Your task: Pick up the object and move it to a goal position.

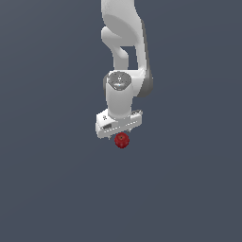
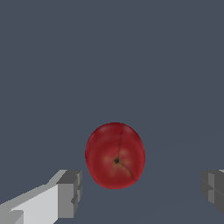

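Note:
The object is a small dark red, roughly round apple (image 1: 122, 140), seen in the exterior view just under the white hand of my gripper (image 1: 120, 133), near the middle of the picture. In the wrist view the apple (image 2: 115, 155) lies between my two grey fingertips, with a clear gap on each side. One fingertip (image 2: 70, 192) and the other (image 2: 213, 189) stand far apart, so my gripper (image 2: 142, 190) is open and touches nothing. The tips of the fingers just show below the hand in the exterior view.
The white arm (image 1: 124, 42) rises from the hand to the top of the exterior view. All around is a plain dark grey-blue surface (image 1: 56, 189), with no other objects or goal marker in view.

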Robot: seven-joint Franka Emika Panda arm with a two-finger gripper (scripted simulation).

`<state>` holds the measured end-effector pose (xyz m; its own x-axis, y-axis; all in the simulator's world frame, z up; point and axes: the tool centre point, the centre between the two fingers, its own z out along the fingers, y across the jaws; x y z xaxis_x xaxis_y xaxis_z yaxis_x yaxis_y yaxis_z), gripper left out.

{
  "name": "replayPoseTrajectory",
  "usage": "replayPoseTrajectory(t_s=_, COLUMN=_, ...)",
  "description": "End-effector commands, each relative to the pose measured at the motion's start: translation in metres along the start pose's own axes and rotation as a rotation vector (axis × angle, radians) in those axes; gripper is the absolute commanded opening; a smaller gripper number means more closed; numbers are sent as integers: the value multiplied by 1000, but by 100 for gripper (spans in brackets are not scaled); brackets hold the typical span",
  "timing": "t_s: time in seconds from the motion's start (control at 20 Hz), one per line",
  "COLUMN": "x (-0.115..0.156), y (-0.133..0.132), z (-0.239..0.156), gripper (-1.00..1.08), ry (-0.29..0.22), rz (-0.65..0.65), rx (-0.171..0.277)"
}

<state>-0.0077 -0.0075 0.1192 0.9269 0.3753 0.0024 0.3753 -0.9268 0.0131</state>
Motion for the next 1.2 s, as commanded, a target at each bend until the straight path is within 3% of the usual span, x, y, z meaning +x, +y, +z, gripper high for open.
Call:
replayPoseTrajectory(t_s=0.0, x=-1, y=-5, z=7, gripper=100, ry=-1, rz=-60, rx=4)
replayPoseTrajectory(t_s=0.45, x=-4, y=-15, z=21, gripper=100, ry=-1, rz=-180, rx=12)
replayPoseTrajectory(t_s=0.85, x=-5, y=-15, z=26, gripper=100, ry=-1, rz=-189, rx=13)
replayPoseTrajectory(t_s=1.15, x=-6, y=-16, z=52, gripper=100, ry=-1, rz=-191, rx=13)
